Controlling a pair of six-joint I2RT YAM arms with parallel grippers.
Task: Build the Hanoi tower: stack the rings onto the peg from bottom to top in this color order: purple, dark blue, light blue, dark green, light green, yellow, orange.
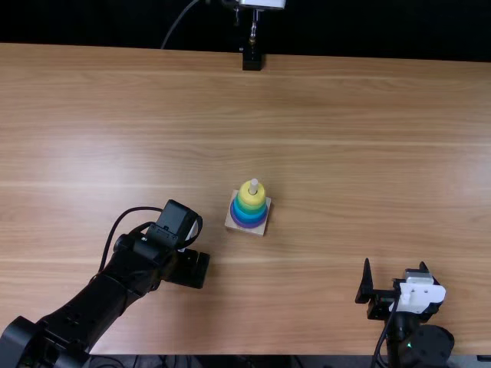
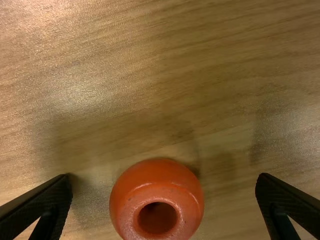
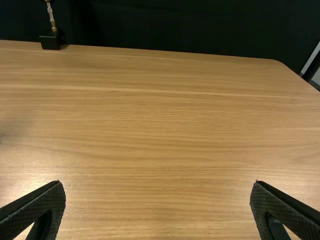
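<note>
Hanoi tower (image 1: pixel 263 222) stands around the middle of the tabletop (image 1: pixel 345 153), as the top view has it: a pale square base with purple at the bottom, blues and greens above, and a yellow ring (image 1: pixel 251 200) uppermost. The pale tip of the peg (image 1: pixel 254 183) pokes up through it. From over there the green and blue bands run into each other, so I can't count every ring.

What the left wrist view brings out is the orange ring (image 2: pixel 175 192), lying on the bare wood with its hole facing up. The left hand (image 1: pixel 190 270) is near the tower, on its left-arm side, pointed down at the tabletop; its own fingers are hard to make out from above, dark against dark. Close up, the left hand (image 2: pixel 165 175) has its fingers spread wide, the orange ring between them and touching neither. The lower part of that ring is cut off by the view's edge.

Over by the near edge, well apart from the tower, the right hand (image 1: pixel 395 264) also has its fingers apart, with nothing between them. The right wrist view takes in the tabletop's far corner and a small black stand (image 3: pixel 51 41).
</note>
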